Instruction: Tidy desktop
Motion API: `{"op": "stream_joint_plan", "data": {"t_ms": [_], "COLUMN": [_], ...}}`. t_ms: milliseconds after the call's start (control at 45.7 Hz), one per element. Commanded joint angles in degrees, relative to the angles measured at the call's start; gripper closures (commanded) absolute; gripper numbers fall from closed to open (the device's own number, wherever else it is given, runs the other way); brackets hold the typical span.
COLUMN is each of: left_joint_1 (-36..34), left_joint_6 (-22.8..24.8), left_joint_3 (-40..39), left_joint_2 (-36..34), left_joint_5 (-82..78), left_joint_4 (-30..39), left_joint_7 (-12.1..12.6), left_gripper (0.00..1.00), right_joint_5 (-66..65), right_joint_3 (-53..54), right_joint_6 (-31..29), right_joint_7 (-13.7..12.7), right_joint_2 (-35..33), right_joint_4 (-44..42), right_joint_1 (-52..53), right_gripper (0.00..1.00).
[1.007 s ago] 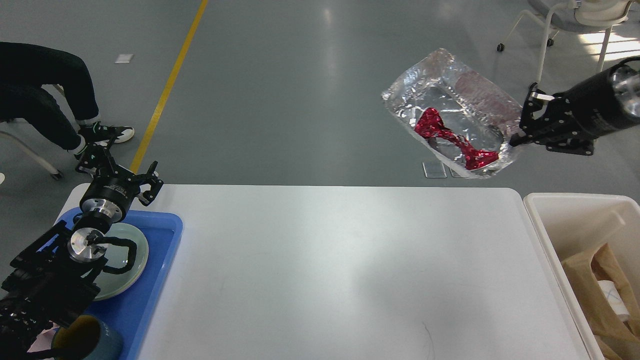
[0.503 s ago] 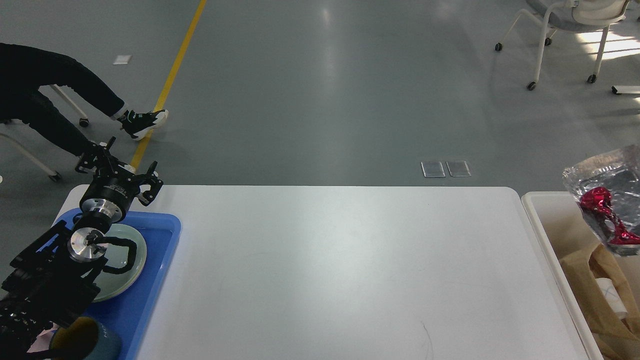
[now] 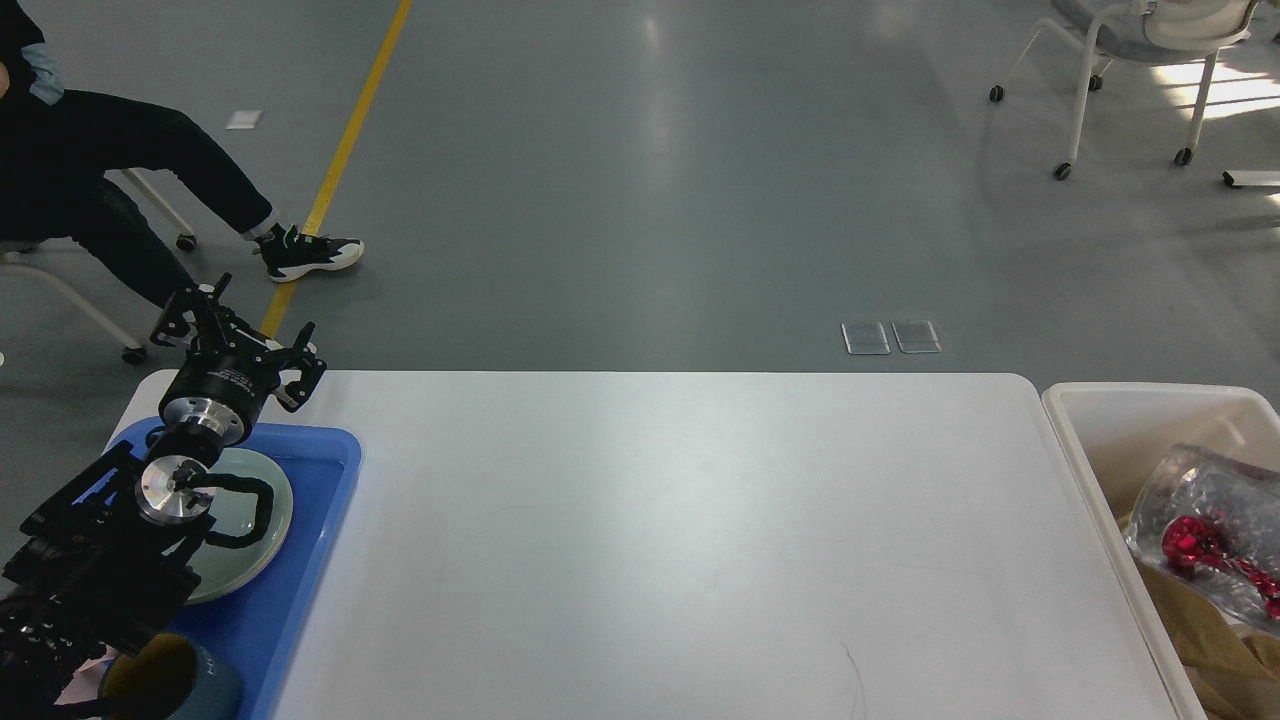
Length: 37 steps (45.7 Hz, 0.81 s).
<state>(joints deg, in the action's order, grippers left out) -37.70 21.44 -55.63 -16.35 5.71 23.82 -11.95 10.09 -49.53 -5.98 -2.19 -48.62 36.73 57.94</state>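
My left end effector (image 3: 236,335) spread, empty, above desk (image 3: 660,540) far-left corner beside blue tray (image 3: 310,560). Right end effector out of view. Foil wrapper (image 3: 1215,535) lying in cream bin (image 3: 1140,420).

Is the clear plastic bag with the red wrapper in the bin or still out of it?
In. The clear plastic bag lies inside the cream-white bin, on brown paper, with no gripper on it.

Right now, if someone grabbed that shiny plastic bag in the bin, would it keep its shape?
Probably not. The plastic bag looks thin and crinkled, so it would likely flop and crumple. It seems light, holding only a small red wrapper. Its glossy film may also be slippery.
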Motion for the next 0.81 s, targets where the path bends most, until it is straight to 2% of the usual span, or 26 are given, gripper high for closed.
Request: {"op": "stream_joint_plan", "data": {"t_ms": [0,525,788], "left_joint_1": [0.0,0.0,0.0], "left_joint_6": [0.0,0.0,0.0], "left_joint_3": [0.0,0.0,0.0], "left_joint_2": [0.0,0.0,0.0], "left_joint_5": [0.0,0.0,0.0], "left_joint_4": [0.0,0.0,0.0], "left_joint_7": [0.0,0.0,0.0], "left_gripper": [0.03,0.03,0.03], "right_joint_5": [-0.07,-0.07,-0.07], "right_joint_3": [-0.13,0.22,1.98], "right_joint_6": [-0.08,-0.08,0.18], "right_joint_7": [-0.01,-0.01,-0.01], "right_joint_2": [1.33,10.47,10.21], "right_joint_4": [-0.08,-0.34,-0.87], "right_joint_1": [-0.37,3.85,8.15], "right_gripper": [0.0,0.0,0.0]}}
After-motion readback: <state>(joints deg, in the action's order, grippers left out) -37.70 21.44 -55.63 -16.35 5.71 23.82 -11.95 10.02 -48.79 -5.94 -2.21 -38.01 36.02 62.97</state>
